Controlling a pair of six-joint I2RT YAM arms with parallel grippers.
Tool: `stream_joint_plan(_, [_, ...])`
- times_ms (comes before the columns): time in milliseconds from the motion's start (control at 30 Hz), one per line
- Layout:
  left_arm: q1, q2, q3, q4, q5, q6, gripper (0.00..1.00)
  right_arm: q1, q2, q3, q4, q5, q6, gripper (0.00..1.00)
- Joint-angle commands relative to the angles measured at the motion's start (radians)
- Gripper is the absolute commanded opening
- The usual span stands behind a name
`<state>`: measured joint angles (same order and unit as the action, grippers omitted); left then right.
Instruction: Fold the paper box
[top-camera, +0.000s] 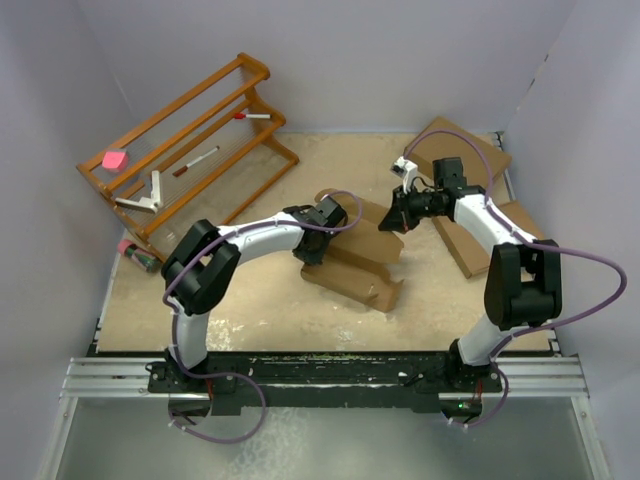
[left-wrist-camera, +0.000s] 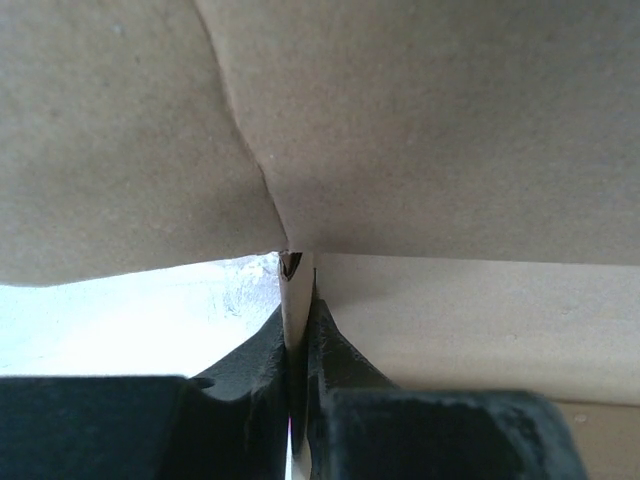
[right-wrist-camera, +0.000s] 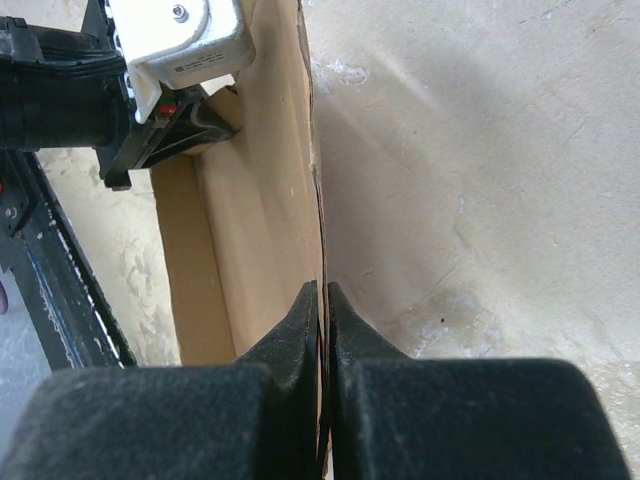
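Note:
The paper box (top-camera: 362, 262), a partly folded brown cardboard sheet with raised walls, lies in the middle of the table. My left gripper (top-camera: 322, 228) is at its left end, shut on an upright flap edge (left-wrist-camera: 298, 290) that stands between the black fingers; cardboard (left-wrist-camera: 420, 130) fills most of that view. My right gripper (top-camera: 396, 216) is at the box's far right end, shut on a thin wall (right-wrist-camera: 262, 200) seen edge-on between its fingertips (right-wrist-camera: 323, 296). The left wrist's white mount (right-wrist-camera: 175, 40) shows at the wall's far end.
A wooden rack (top-camera: 190, 140) stands at the back left with a pink block (top-camera: 115, 159) and pens on it. Two flat brown boxes (top-camera: 456, 148) (top-camera: 478, 242) lie at the right, behind my right arm. A small dark item (top-camera: 140, 257) lies by the left wall.

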<state>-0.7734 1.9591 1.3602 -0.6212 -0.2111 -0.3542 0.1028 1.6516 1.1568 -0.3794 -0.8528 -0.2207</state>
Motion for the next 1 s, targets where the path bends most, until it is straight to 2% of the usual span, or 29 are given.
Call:
stream_joint_plan(0, [-0.008,0.005,0.019,-0.055,-0.071,0.019,0.16,0.006,-0.015,0.006,0.01,-0.001,-0.021,0.0])
stream_joint_plan(167, [-0.009,-0.072,0.038,0.018,0.009,-0.011,0.26,0.006,-0.023,0.007,0.005,-0.011,-0.032,0.0])
stream_joint_plan(433, [-0.009,-0.185,0.02,0.077,0.033,-0.045,0.41,0.005,-0.036,0.009,-0.008,-0.047,-0.059,0.0])
stream_joint_plan(700, [-0.001,-0.342,-0.097,0.163,0.072,-0.073,0.44,0.006,-0.037,0.036,-0.061,-0.063,-0.128,0.0])
stream_joint_plan(800, [0.049,-0.477,-0.203,0.294,0.156,-0.072,0.46,0.005,-0.022,0.071,-0.099,-0.055,-0.179,0.0])
stream_joint_plan(967, [0.228,-0.646,-0.4,0.499,0.379,-0.113,0.48,0.006,0.016,0.143,-0.172,-0.059,-0.278,0.0])
